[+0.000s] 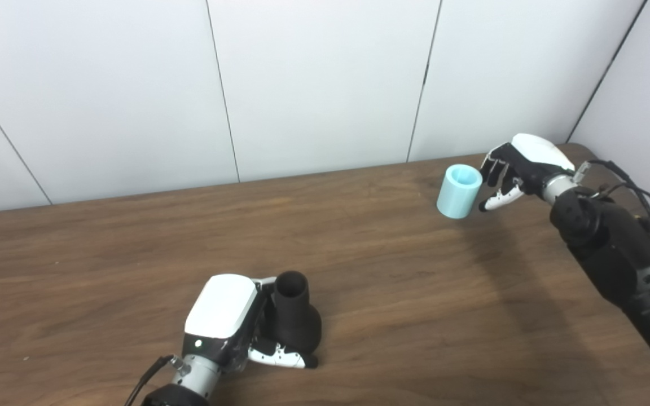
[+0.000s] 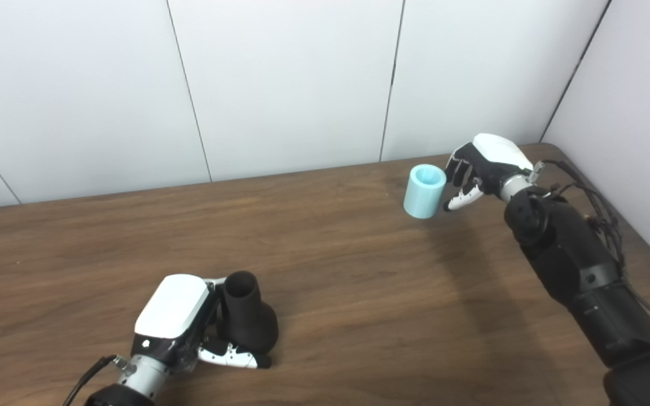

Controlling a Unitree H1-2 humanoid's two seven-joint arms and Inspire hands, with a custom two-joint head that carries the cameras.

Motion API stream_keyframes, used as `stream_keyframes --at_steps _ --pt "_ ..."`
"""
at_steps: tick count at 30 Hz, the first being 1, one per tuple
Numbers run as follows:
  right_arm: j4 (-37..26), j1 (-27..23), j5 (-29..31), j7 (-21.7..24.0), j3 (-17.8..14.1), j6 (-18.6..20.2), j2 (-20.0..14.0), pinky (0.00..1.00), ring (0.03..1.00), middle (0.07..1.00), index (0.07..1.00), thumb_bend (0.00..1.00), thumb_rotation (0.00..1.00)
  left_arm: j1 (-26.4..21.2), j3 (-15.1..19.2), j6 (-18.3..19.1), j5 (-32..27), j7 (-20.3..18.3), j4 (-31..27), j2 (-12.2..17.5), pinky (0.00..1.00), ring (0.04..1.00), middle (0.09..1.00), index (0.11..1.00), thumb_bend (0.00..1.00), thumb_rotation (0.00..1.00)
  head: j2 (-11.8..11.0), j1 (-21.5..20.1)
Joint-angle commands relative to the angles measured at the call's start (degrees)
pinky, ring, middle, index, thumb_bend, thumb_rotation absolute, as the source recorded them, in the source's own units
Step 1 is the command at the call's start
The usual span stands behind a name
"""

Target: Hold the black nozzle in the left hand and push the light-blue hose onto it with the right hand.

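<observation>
The black nozzle (image 1: 295, 316) stands upright on the wooden table (image 1: 387, 282) near the front, its narrow open end up. My left hand (image 1: 223, 313) is wrapped around its left side, thumb across the front of its base and fingers behind it. The light-blue hose (image 1: 459, 192), a short open cylinder, stands at the far right of the table, slightly tilted. My right hand (image 1: 519, 166) is just to the right of it, fingers apart and curved toward it, fingertips (image 1: 494, 200) at or very near its side. In the right eye view the hose (image 2: 424, 190) and nozzle (image 2: 246, 321) look the same.
White wall panels (image 1: 325, 84) rise behind the table's far edge, and a side wall (image 1: 641, 101) closes the right corner. Cables (image 1: 649, 208) run along my right forearm. Bare wood lies between the nozzle and the hose.
</observation>
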Motion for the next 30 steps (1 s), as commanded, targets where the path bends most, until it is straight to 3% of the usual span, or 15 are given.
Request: stream_keyframes --at_steps 1,8,11,12,13,14,15,16,17,19,20,22,30 --pt "-2.4 -1.4 0.1 -0.2 -0.8 0.0 -1.5 0.53 0.430 0.508 0.485 0.52 0.00 1.8 -0.8 1.9 1.5 -3.8 2.4 0.8 0.30 0.364 0.475 0.484 0.53 0.00 0.0 -0.1" --pt "-2.0 -1.2 0.3 -0.7 -1.3 -0.9 -1.6 0.57 0.435 0.497 0.494 0.52 0.00 1.9 -0.9 1.9 1.4 -4.0 2.1 0.8 0.30 0.366 0.476 0.484 0.53 0.00 0.1 -0.1" --pt "-2.9 -1.1 0.4 -0.1 -1.6 0.3 -1.5 0.62 0.445 0.473 0.539 0.52 0.00 1.8 -0.9 1.6 1.2 -3.7 2.2 1.0 0.31 0.367 0.476 0.484 0.53 0.00 0.1 -0.2" --pt "-3.2 -1.1 0.3 0.2 -1.5 0.6 -1.6 0.62 0.441 0.498 0.610 0.52 0.00 1.8 -0.8 1.6 1.2 -3.7 2.3 1.0 0.31 0.372 0.476 0.484 0.53 0.00 0.1 -0.2" --pt "-3.8 -1.0 0.1 0.5 -1.4 1.0 -1.7 0.62 0.534 0.585 0.661 0.69 0.00 1.8 -0.8 1.6 1.3 -3.7 2.3 1.0 0.31 0.372 0.476 0.484 0.53 0.00 0.2 -0.2" --pt "-4.2 -1.0 -0.5 0.3 -1.2 0.9 -1.9 0.38 0.415 0.474 0.709 0.83 0.00 1.8 -0.8 1.6 1.3 -3.6 2.4 1.0 0.31 0.370 0.476 0.484 0.53 0.00 0.2 -0.2" --pt "-4.6 -0.9 -1.3 0.2 -0.7 0.9 -2.1 0.29 0.362 0.434 0.729 0.89 0.01 1.8 -0.8 1.6 1.4 -3.6 2.4 1.0 0.31 0.371 0.476 0.484 0.53 0.00 0.2 -0.3" --pt "-5.2 -0.9 -2.2 0.5 -0.2 0.9 -2.4 0.31 0.407 0.493 0.752 0.94 0.04 1.7 -0.8 1.5 1.3 -3.4 2.5 1.1 0.31 0.371 0.476 0.484 0.53 0.00 0.2 -0.4" --pt "-5.8 -0.9 -2.9 1.1 0.3 1.3 -2.7 0.54 0.612 0.650 0.786 0.97 0.08 1.7 -0.8 1.4 1.2 -3.3 2.6 1.1 0.30 0.369 0.476 0.484 0.53 0.00 0.2 -0.4" --pt "-7.5 -1.0 -4.1 3.1 1.0 3.1 -2.9 0.88 0.863 0.840 0.845 0.99 0.13 1.7 -0.8 1.4 1.2 -3.3 2.6 1.1 0.30 0.369 0.476 0.484 0.53 0.00 0.3 -0.5" --pt "-8.0 -1.1 -4.6 3.8 1.2 3.8 -3.0 0.93 0.902 0.870 0.857 0.99 0.14 1.7 -0.8 1.3 1.2 -3.4 2.6 1.1 0.30 0.370 0.476 0.484 0.53 0.00 0.3 -0.5" --pt "-9.0 -1.3 -5.3 4.7 1.4 4.8 -2.9 0.97 0.954 0.913 0.882 1.00 0.16 1.6 -0.8 1.3 1.1 -3.6 2.5 1.2 0.29 0.362 0.476 0.484 0.53 0.00 0.3 -0.6" --pt "-13.8 -1.4 -7.0 7.3 1.8 5.6 -2.5 0.95 0.946 0.905 0.891 1.00 0.29 1.5 -0.7 1.1 0.6 -4.2 2.3 1.6 0.29 0.355 0.475 0.484 0.53 0.00 0.5 -0.9"
